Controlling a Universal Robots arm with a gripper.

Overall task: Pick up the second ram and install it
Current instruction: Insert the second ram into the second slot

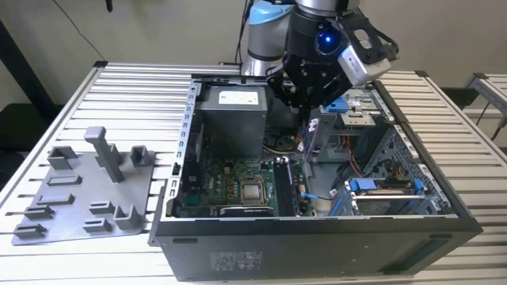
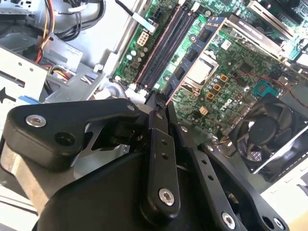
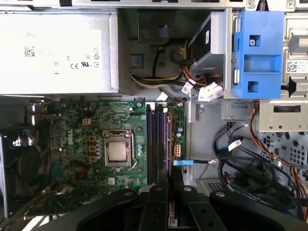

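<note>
My gripper [image 1: 303, 110] hangs over the open computer case [image 1: 317, 237], above the far end of the memory slots [image 3: 156, 144]. Its black fingers [image 2: 159, 144] are drawn close together. A thin blue strip, the second ram [image 3: 171, 211], shows edge-on between them in the first wrist view. In the second wrist view the fingertips end just short of the long black slots [image 2: 163, 45]. The slots lie beside the silver processor [image 3: 118, 151] on the green motherboard [image 1: 230, 184]. Most of the ram sticks out beyond the fingers.
A grey power supply [image 1: 230, 116] stands at the case's far end. Drive cages with blue brackets [image 3: 257, 48] and loose cables [image 3: 240, 159] crowd the exterior view's right. A black fan [image 2: 269, 130] sits by the board. A grey tray with upright posts [image 1: 79, 202] lies outside the case.
</note>
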